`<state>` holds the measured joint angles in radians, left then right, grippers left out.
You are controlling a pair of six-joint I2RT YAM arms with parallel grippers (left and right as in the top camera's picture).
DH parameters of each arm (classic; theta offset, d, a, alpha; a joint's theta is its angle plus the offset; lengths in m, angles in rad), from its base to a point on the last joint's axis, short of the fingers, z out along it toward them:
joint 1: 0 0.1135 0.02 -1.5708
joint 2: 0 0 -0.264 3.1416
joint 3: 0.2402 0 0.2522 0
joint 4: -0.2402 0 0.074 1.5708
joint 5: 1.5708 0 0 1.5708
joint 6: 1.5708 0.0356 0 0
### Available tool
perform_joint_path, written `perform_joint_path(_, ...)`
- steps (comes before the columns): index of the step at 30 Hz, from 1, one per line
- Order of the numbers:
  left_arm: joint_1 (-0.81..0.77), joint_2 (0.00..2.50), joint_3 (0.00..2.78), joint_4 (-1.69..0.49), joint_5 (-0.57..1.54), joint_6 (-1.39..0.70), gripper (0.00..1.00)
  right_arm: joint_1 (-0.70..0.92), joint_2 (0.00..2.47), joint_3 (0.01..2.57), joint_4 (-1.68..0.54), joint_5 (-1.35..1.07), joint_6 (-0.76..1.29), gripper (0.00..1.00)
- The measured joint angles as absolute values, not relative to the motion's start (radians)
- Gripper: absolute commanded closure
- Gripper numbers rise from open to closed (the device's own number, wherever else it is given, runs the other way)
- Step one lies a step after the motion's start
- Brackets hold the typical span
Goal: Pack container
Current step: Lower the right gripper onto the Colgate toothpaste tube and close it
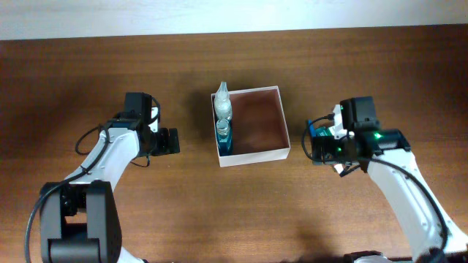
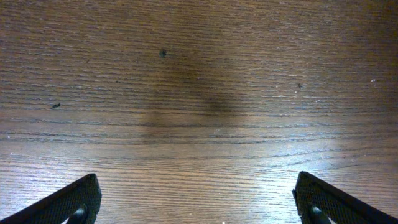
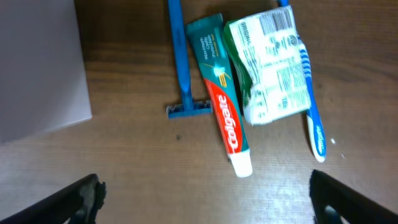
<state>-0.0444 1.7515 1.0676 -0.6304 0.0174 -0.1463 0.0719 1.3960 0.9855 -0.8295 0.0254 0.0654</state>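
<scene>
now | container [image 1: 256, 158]: 2 bottles [image 1: 222, 107] | outside: 1 razor [image 3: 181, 56], 1 toothpaste [image 3: 221, 99]

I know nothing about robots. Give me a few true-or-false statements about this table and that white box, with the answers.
1. Two bottles are inside the container. True: a clear bottle and a teal mouthwash bottle sit along the wall nearest the left arm.
2. The Colgate toothpaste tube is already packed. False: it lies on the table outside the container, next to a blue razor.
3. The left tool holds a bottle. False: it is open and empty over bare wood.
4. The right tool is open with nothing between its fingers. True.
</scene>
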Motion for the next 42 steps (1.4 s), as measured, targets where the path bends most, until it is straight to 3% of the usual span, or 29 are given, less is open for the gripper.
perform_joint_path(7,-0.044,1.752,1.068,-0.63,0.017,-0.146,0.01,0.072,1.474,0.986,-0.736,0.027,0.027,0.12)
perform_joint_path(13,-0.044,1.752,1.068,-0.631,0.017,-0.146,0.01,0.072,1.51,0.986,-0.709,0.027,-0.012,0.31)
perform_joint_path(21,-0.044,1.752,1.068,-0.631,0.018,-0.146,0.0,0.072,1.541,0.986,-0.727,0.027,-0.03,0.48)
perform_joint_path(26,-0.044,1.752,1.068,-0.631,0.017,-0.146,0.01,0.072,1.573,0.986,-0.732,0.027,-0.03,0.49)
perform_joint_path(33,-0.044,1.752,1.068,-0.631,0.017,-0.146,0.01,0.053,1.633,0.986,-0.731,0.039,-0.031,0.59)
perform_joint_path(42,-0.044,1.752,1.068,-0.631,0.017,-0.146,0.01,-0.063,1.671,0.986,-0.73,-0.018,-0.058,0.59)
